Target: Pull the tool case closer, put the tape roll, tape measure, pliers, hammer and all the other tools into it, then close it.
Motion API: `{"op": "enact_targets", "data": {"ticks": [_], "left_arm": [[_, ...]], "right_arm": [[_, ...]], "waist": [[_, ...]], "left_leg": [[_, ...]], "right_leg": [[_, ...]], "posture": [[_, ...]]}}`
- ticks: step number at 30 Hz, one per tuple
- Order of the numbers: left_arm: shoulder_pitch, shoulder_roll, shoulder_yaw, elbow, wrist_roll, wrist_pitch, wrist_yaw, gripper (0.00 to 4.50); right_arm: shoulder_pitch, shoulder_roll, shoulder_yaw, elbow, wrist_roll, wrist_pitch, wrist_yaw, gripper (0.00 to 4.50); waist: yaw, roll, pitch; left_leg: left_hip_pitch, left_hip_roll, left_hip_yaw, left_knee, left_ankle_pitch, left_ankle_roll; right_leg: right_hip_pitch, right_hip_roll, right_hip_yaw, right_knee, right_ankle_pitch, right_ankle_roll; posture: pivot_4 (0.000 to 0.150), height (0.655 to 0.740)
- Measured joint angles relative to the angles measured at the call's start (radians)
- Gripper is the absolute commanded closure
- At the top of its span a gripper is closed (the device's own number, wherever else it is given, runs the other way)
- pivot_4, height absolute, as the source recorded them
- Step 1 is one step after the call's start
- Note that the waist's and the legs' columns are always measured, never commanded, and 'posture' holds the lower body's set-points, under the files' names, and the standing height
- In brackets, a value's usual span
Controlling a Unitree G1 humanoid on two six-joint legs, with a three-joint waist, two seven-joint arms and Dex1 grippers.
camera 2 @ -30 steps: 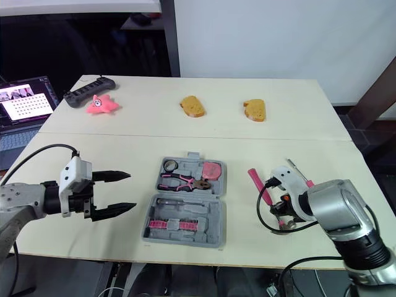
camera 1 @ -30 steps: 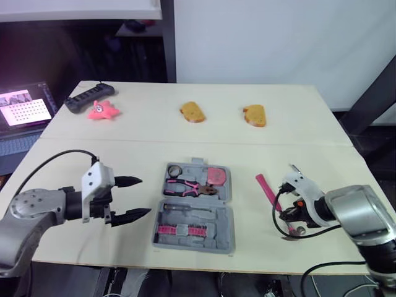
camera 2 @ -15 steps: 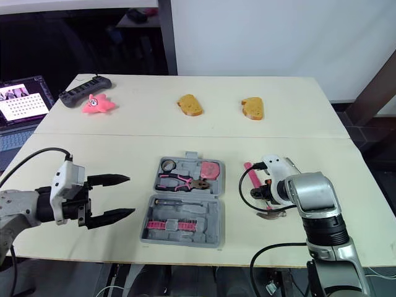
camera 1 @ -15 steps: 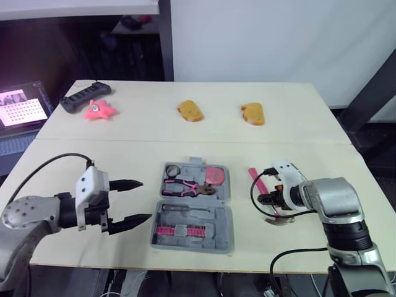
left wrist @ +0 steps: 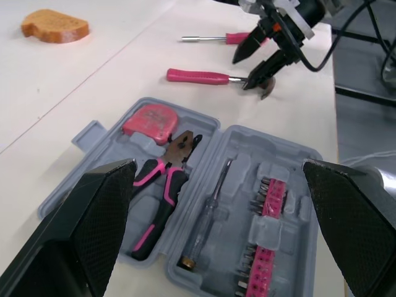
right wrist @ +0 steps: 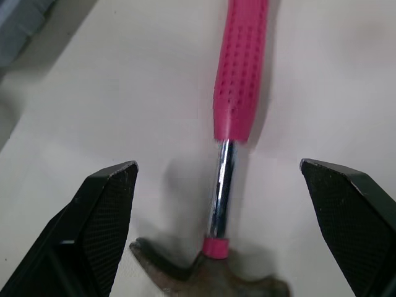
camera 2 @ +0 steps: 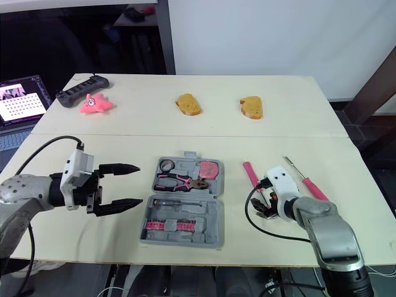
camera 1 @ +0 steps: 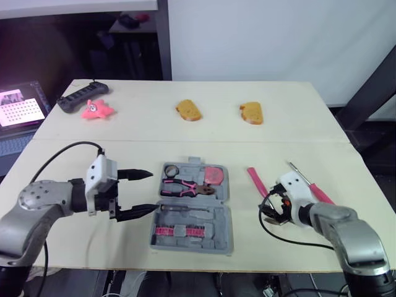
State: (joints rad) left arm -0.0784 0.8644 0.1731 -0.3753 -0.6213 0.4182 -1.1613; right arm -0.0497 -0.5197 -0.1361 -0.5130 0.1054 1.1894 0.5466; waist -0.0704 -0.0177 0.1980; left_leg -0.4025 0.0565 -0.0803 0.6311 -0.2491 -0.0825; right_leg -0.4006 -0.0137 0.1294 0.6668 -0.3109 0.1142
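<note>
Your tool case [camera 1: 192,209] lies open flat on the table [camera 1: 297,136], between the two arms and near the front edge. In its far half sit the tape roll [camera 1: 172,170], the pliers [camera 1: 185,187] and the tape measure [camera 1: 214,175]. The near half holds a slim screwdriver [camera 1: 179,210] and a row of pink bits [camera 1: 174,231].

Your left gripper [camera 1: 153,192] hovers just left of the case, its fingers spread wide and holding nothing.

The hammer [camera 1: 256,181] lies on the table just right of the case, outside it, with its pink handle pointing away from you. Your right gripper [right wrist: 218,167] is over the head end. Its fingers are wide apart on either side of the steel shaft, and it grips nothing.

A pink-handled screwdriver [camera 2: 312,187] lies on the table just right of that gripper, also outside the case.

Along the far side of the table lie two slices of bread [camera 1: 189,111], a pink starfish toy [camera 1: 96,110] and a black power strip [camera 1: 77,98].
</note>
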Motion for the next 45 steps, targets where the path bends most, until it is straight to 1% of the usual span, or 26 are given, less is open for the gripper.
{"op": "enact_targets", "data": {"ticks": [5, 6, 8, 10, 12, 15, 21, 23, 26, 30, 33, 36, 38, 40, 41, 45], "left_arm": [[-0.008, 0.007, -0.001, 0.021, 0.011, -0.008, -0.015, 0.00], [-0.008, 0.008, -0.001, 0.021, 0.013, -0.009, -0.015, 0.00], [-0.009, 0.008, -0.001, 0.021, 0.016, -0.009, -0.016, 0.00], [-0.008, 0.008, -0.001, 0.020, 0.020, -0.009, -0.015, 0.00], [-0.007, 0.008, -0.001, 0.019, 0.021, -0.009, -0.014, 0.00], [-0.003, 0.008, -0.001, 0.018, 0.021, -0.009, -0.012, 0.00], [0.010, 0.009, 0.001, 0.018, 0.022, -0.009, -0.013, 0.00], [0.013, 0.010, 0.001, 0.018, 0.022, -0.009, -0.014, 0.00], [0.017, 0.016, 0.003, 0.021, 0.022, -0.011, -0.016, 0.00], [0.038, 0.025, 0.014, 0.048, 0.025, -0.023, -0.032, 0.00], [0.063, 0.033, 0.037, 0.079, 0.034, -0.043, -0.044, 0.00], [0.095, 0.041, 0.058, 0.104, 0.046, -0.065, -0.059, 0.00], [0.132, 0.042, 0.078, 0.113, 0.052, -0.084, -0.066, 0.00], [0.179, 0.044, 0.106, 0.116, 0.056, -0.093, -0.067, 0.00], [0.210, 0.044, 0.123, 0.114, 0.056, -0.096, -0.068, 0.00], [0.303, 0.032, 0.182, 0.069, 0.038, -0.088, -0.059, 0.00]], "right_arm": [[0.049, 0.005, -0.006, 0.029, 0.001, -0.077, -0.044, 0.06], [0.054, 0.005, -0.006, 0.036, 0.002, -0.087, -0.049, 0.29], [0.054, 0.005, -0.006, 0.051, 0.008, -0.096, -0.056, 0.93], [0.051, 0.005, -0.006, 0.080, 0.018, -0.103, -0.062, 1.91], [0.043, 0.004, -0.002, 0.088, 0.028, -0.105, -0.064, 3.01], [0.036, 0.002, 0.017, 0.093, 0.038, -0.112, -0.064, 4.45], [0.021, -0.013, 0.015, 0.100, 0.068, -0.096, -0.065, 4.45], [0.001, -0.035, 0.014, 0.105, 0.080, -0.081, -0.056, 4.45], [-0.080, -0.085, 0.009, 0.104, 0.125, -0.051, -0.014, 4.45], [-0.248, -0.208, 0.033, 0.104, 0.202, 0.001, 0.088, 4.45], [-0.357, -0.340, 0.144, 0.077, 0.247, 0.017, 0.197, 4.45], [-0.481, -0.449, 0.300, 0.028, 0.310, 0.054, 0.331, 4.45], [-0.611, -0.512, 0.438, -0.024, 0.361, 0.114, 0.433, 4.45], [-0.748, -0.511, 0.551, -0.048, 0.397, 0.174, 0.494, 4.45], [-0.824, -0.479, 0.613, -0.049, 0.410, 0.207, 0.511, 4.45], [-0.949, -0.335, 0.784, -0.018, 0.413, 0.295, 0.478, 4.45]], "waist": [[0.001, 0.000, 0.000], [0.002, 0.000, 0.000], [0.001, 0.000, 0.000], [0.001, 0.000, 0.000], [0.001, 0.000, 0.000], [0.001, 0.000, 0.000], [0.001, 0.000, 0.000], [0.001, 0.000, 0.000], [-0.001, 0.001, 0.000], [0.001, 0.002, 0.001], [0.002, 0.002, 0.001], [0.002, 0.004, 0.002], [0.000, 0.005, 0.003], [-0.004, 0.005, 0.003], [-0.006, 0.005, 0.003], [0.005, 0.005, 0.003]], "left_leg": [[0.000, 0.000, 0.000, 0.000, 0.000, 0.000], [0.000, 0.000, 0.000, 0.000, 0.000, 0.000], [0.000, 0.000, 0.000, 0.000, 0.000, 0.000], [0.000, 0.000, 0.000, 0.000, 0.000, 0.000], [0.000, 0.000, 0.000, 0.000, 0.000, 0.000], [0.000, 0.000, 0.000, 0.000, 0.000, 0.000], [0.000, 0.000, 0.000, 0.000, 0.000, 0.000], [0.000, 0.000, 0.000, 0.000, 0.000, 0.000], [0.000, 0.000, 0.000, 0.000, 0.000, 0.000], [0.000, 0.000, -0.001, 0.000, 0.000, 0.000], [-0.002, 0.001, -0.001, -0.001, 0.000, 0.000], [-0.004, 0.001, -0.001, -0.001, 0.000, 0.000], [-0.005, 0.001, -0.001, -0.001, 0.000, 0.000], [-0.005, 0.002, 0.000, -0.001, 0.000, 0.000], [-0.005, 0.003, 0.000, -0.001, 0.000, 0.000], [-0.006, 0.003, 0.000, 0.000, 0.000, 0.000]], "right_leg": [[0.000, 0.000, 0.000, 0.000, 0.000, 0.000], [0.000, 0.000, 0.000, 0.000, 0.000, 0.000], [0.000, 0.000, 0.000, 0.000, 0.000, 0.000], [0.000, 0.000, 0.000, 0.000, 0.000, 0.000], [0.001, 0.000, 0.000, 0.000, 0.000, 0.000], [0.001, 0.000, 0.000, 0.000, 0.000, 0.000], [0.001, 0.000, 0.000, 0.000, 0.000, 0.000], [0.001, 0.000, 0.000, 0.000, 0.000, 0.000], [0.001, 0.000, 0.000, 0.000, 0.000, 0.000], [0.000, 0.000, 0.000, 0.000, 0.000, 0.000], [-0.002, 0.000, -0.001, 0.000, 0.000, 0.000], [-0.005, 0.000, -0.002, 0.000, 0.000, 0.000], [-0.007, -0.001, -0.002, 0.000, 0.000, 0.000], [-0.008, 0.000, -0.002, 0.000, 0.000, 0.000], [-0.008, 0.001, -0.002, 0.000, 0.001, -0.001], [-0.009, 0.001, -0.003, 0.001, 0.001, -0.002]], "posture": [[0.150, 0.7314], [0.150, 0.7314], [0.150, 0.7314], [0.150, 0.7314], [0.150, 0.7314], [0.150, 0.7314], [0.150, 0.7314], [0.150, 0.7314], [0.150, 0.7314], [0.150, 0.7314], [0.150, 0.7314], [0.150, 0.7314], [0.150, 0.7314], [0.150, 0.7314], [0.150, 0.7314], [0.150, 0.7314]]}}
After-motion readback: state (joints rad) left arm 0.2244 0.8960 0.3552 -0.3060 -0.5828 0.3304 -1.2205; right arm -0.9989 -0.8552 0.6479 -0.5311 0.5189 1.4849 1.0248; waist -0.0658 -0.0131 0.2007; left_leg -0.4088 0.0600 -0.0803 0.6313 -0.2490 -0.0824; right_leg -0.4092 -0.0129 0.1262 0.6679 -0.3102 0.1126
